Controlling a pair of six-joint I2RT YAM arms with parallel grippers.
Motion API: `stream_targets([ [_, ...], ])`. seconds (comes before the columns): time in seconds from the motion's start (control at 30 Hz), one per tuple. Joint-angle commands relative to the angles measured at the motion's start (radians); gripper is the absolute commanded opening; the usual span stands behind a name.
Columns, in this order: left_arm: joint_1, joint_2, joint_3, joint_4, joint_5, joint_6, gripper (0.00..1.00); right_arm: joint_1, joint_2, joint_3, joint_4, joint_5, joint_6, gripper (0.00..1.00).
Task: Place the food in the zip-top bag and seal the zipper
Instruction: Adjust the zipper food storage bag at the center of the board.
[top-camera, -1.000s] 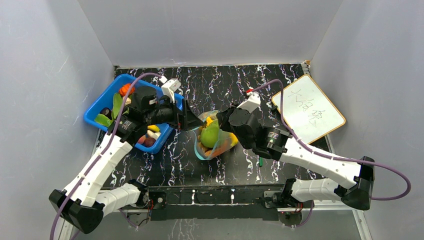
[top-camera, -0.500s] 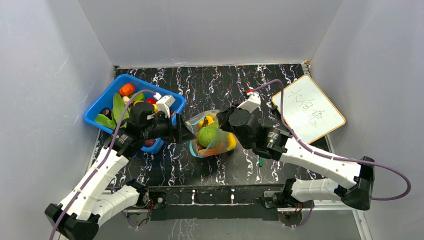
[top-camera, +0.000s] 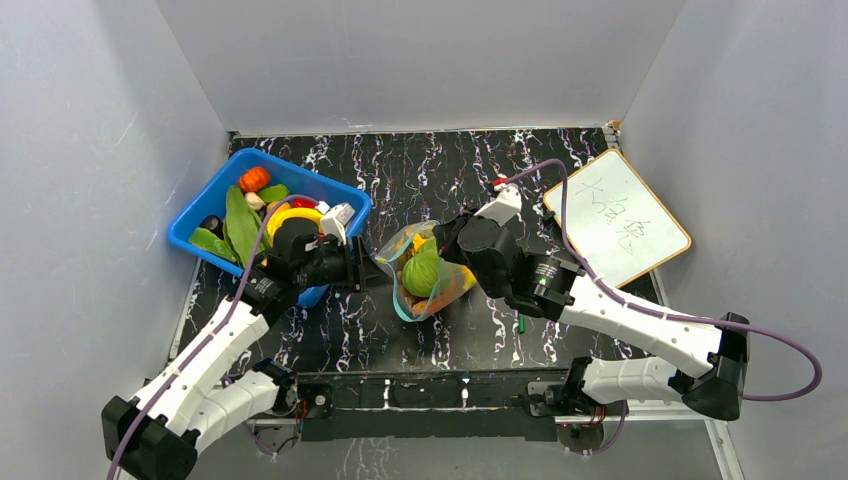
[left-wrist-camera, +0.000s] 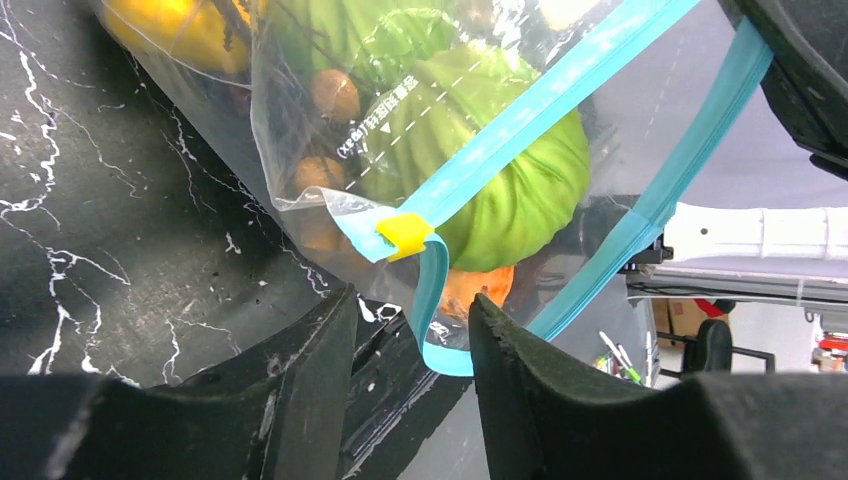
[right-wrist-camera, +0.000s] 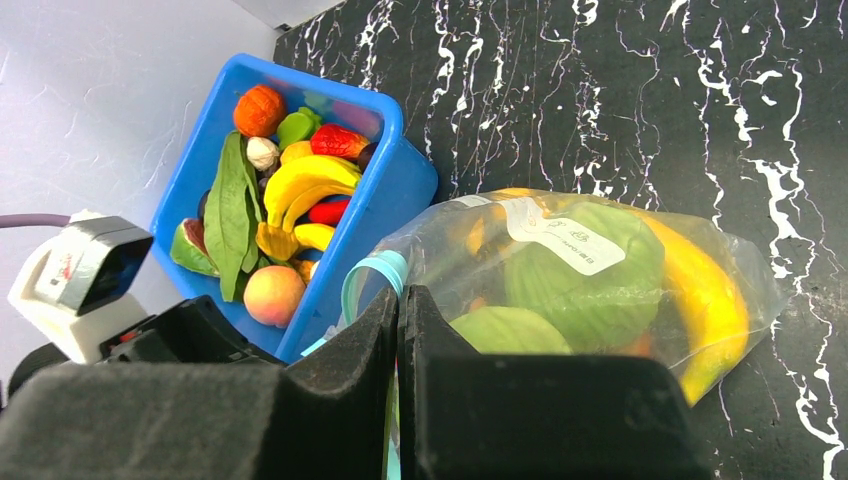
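The clear zip-top bag (top-camera: 425, 272) lies mid-table, holding a green cabbage-like piece (left-wrist-camera: 500, 170), a yellow banana (right-wrist-camera: 705, 300) and orange pieces. Its teal zipper (left-wrist-camera: 560, 95) carries a yellow slider (left-wrist-camera: 405, 232). My left gripper (left-wrist-camera: 412, 305) is at the bag's left corner, fingers partly apart, with the looped end of the zipper strip hanging between them. My right gripper (right-wrist-camera: 399, 295) is shut on the bag's mouth edge, a teal sliver pinched between its fingers. More food (right-wrist-camera: 300, 180) lies in the blue bin (top-camera: 215, 205).
The blue bin stands at the back left, just behind my left arm. A whiteboard (top-camera: 615, 215) lies at the right. A small green pen (top-camera: 521, 322) lies on the table beside my right forearm. Grey walls enclose three sides.
My left gripper has moved down to the bag's left corner, and its jaws have narrowed round the zipper strip's end. The bag shifted slightly. The right gripper kept its grip.
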Motion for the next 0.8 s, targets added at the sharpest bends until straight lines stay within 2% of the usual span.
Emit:
stream_targets([
  [0.0, -0.007, -0.008, -0.039, 0.136, 0.036, -0.070, 0.46, 0.001, -0.038, 0.003, 0.106, 0.018, 0.025, 0.00],
  [0.1, -0.009, 0.000, -0.051, 0.140, 0.026, -0.067, 0.51, 0.001, -0.037, 0.000, 0.111, 0.011, 0.027, 0.00],
  [0.2, -0.009, 0.022, -0.059, 0.148, 0.030, -0.068, 0.48, 0.001, -0.036, -0.001, 0.112, 0.007, 0.029, 0.00],
  [0.3, -0.011, 0.033, -0.052, 0.156, 0.038, -0.066, 0.32, 0.000, -0.042, -0.005, 0.108, 0.004, 0.029, 0.00],
  [0.4, -0.011, 0.029, -0.003, 0.135, 0.031, -0.048, 0.00, 0.000, -0.060, -0.026, 0.095, 0.006, 0.025, 0.00],
  [0.53, -0.011, 0.026, 0.115, 0.103, 0.023, -0.040, 0.00, 0.001, -0.110, -0.086, 0.090, -0.005, 0.013, 0.00],
  [0.63, -0.010, 0.021, 0.198, 0.193, 0.080, -0.089, 0.00, 0.000, -0.137, -0.116, 0.098, -0.027, -0.007, 0.00],
  [0.7, -0.011, 0.021, 0.207, 0.228, 0.072, -0.105, 0.00, 0.001, -0.147, -0.113, 0.080, -0.019, -0.011, 0.00],
  [0.77, -0.011, 0.041, 0.223, 0.197, 0.047, -0.086, 0.00, 0.001, -0.158, -0.105, 0.077, -0.012, -0.019, 0.00],
])
